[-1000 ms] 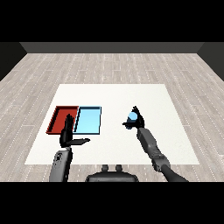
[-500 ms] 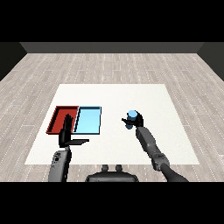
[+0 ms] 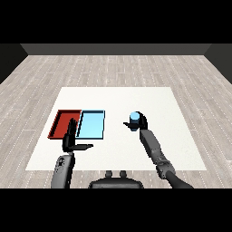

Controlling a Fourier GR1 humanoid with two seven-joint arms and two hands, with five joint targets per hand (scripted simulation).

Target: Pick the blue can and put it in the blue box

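Head view: a white bench (image 3: 118,97) is seen from above and behind, with wooden floor around it. Two shallow trays are laid side by side at the left, touching: a red tray (image 3: 57,123) outermost and the blue box (image 3: 92,134) nearer the middle, so that the goal sits between the arms. The blue can (image 3: 134,118) is found well to the right of the blue box, upright, with the right hand (image 3: 140,123) curled round it from behind and the side; whether the can is raised off the bench cannot be told. By this grasp the can is judged to be readied for carrying leftward to the box. The left hand (image 3: 71,138) is held at the near edge of the trays, fingers straight up and thumb out, grasping nothing, and is judged to be kept aside.
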